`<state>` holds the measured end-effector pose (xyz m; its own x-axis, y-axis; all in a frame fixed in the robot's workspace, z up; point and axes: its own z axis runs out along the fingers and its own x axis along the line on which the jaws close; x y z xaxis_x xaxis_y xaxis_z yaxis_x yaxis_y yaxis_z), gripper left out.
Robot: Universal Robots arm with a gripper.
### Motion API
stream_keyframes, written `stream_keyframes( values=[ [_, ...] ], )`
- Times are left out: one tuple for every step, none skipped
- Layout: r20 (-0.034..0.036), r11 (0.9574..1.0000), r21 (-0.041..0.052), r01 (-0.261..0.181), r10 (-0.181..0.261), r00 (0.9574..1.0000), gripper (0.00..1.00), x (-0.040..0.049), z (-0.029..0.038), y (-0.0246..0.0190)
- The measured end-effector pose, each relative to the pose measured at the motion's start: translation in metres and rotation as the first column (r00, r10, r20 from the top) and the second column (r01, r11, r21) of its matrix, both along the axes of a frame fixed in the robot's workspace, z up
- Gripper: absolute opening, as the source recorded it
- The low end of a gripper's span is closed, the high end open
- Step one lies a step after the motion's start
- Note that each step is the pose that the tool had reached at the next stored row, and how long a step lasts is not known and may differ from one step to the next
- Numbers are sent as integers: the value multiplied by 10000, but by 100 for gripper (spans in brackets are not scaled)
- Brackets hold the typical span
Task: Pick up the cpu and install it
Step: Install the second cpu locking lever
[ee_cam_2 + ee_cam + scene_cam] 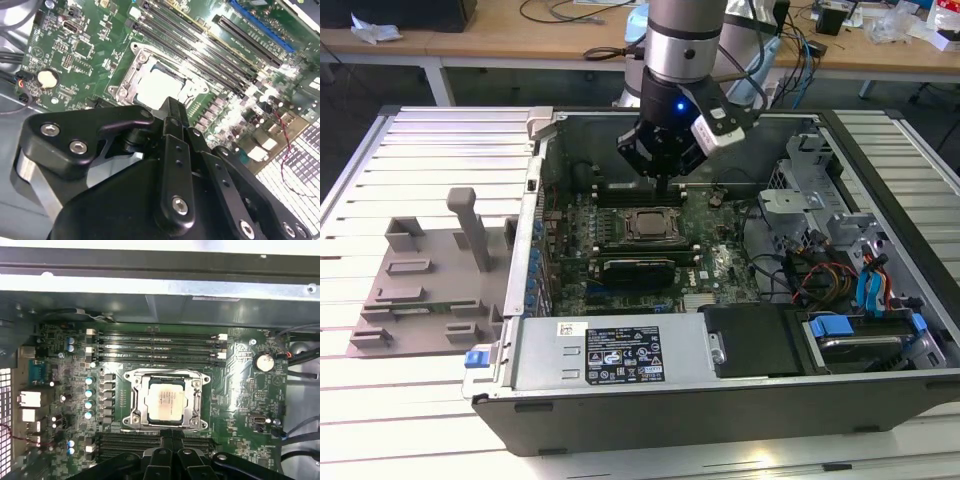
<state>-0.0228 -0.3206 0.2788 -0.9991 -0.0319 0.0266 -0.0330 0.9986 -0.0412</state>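
The cpu (165, 399), a silvery square chip, lies flat inside the metal-framed socket (131, 412) on the green motherboard (240, 385); the exterior view also has the cpu (648, 224), and the second wrist view has the cpu (155, 85). My gripper (665, 182) hangs inside the open computer case, just above the memory slots beside the socket. In both wrist views the black fingers meet at their tips with nothing between them, so the gripper (172, 431) is shut and apart from the chip. The gripper (171, 106) hides one edge of the socket in the second wrist view.
The case walls (535, 190) surround the board. A long grey box with a label (620, 352) runs along the front. Drive bays and coloured cables (840, 280) are on the exterior view's right. A grey fixture plate (430, 275) lies outside the case on the exterior view's left.
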Motion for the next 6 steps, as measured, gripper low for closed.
stream_keyframes(
  values=[
    [-1,10000,-1,0,0,10000,11,0,1,0],
    [-1,10000,-3,0,0,10000,11,0,2,0],
    [-2,10000,-3,0,0,10000,11,0,4,0],
    [-1,10000,-2,0,0,10000,11,0,4,0],
    [-1,10000,-2,0,0,10000,11,0,5,0],
    [-1,10000,-2,1,-1,10000,11,0,5,0]
  ],
)
